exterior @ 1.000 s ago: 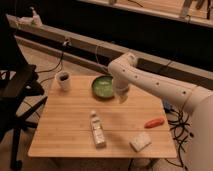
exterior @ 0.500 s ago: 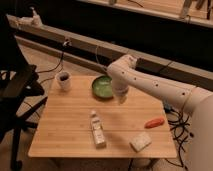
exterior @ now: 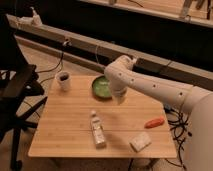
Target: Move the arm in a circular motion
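Little has changed since half a second ago: the gripper [exterior: 120, 98] hangs at nearly the same spot, at most a touch lower, and the objects lie as they did. It points straight down over the far middle of the wooden table [exterior: 65, 120], and whether it is open or closed cannot be told; nothing is seen held in it. Above it, the white arm [exterior: 150, 87] bends sharply at a rounded joint. From there it runs down and to the right, thickening toward the robot's body at the right edge of the view. Just left of the gripper, partly covered by the wrist, sits a green bowl [exterior: 100, 86]. Farther left, near the table's far left corner, stands a white cup [exterior: 63, 80] with a dark inside. Nearer the camera and slightly left of the gripper, a small bottle [exterior: 97, 130] lies on its side. To the right and nearer, an orange object [exterior: 154, 122] lies under the forearm, and a pale block [exterior: 140, 142] rests near the front edge. Well off to the left stands a black office chair [exterior: 17, 95], beside the table.
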### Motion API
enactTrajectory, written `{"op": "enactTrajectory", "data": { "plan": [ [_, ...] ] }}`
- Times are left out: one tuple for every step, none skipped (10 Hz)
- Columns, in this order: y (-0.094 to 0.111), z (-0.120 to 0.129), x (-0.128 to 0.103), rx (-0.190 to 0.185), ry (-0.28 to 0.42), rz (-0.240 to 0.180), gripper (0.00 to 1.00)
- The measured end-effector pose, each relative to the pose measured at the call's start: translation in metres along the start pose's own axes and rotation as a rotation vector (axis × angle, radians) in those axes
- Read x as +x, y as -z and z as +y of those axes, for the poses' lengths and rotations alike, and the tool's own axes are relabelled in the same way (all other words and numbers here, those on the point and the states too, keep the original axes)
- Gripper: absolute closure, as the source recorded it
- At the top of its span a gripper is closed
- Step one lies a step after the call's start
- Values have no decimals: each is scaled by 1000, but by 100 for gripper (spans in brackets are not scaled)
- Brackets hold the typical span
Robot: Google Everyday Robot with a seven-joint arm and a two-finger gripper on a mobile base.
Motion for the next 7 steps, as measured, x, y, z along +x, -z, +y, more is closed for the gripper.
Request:
{"op": "enactTrajectory", "data": {
  "plan": [
    [-4,5,1,-11,-60,-51,94],
    [-8,13,4,-18,-116,-105,98],
    [-12,28,9,-29,-185,-165,100],
    [-16,42,8,-44,-216,-199,100],
    [-19,55,1,-59,-239,-220,100],
    [-21,70,-11,-80,-267,-230,100],
    [-19,83,-16,-93,-297,-228,100]
  ]
}}
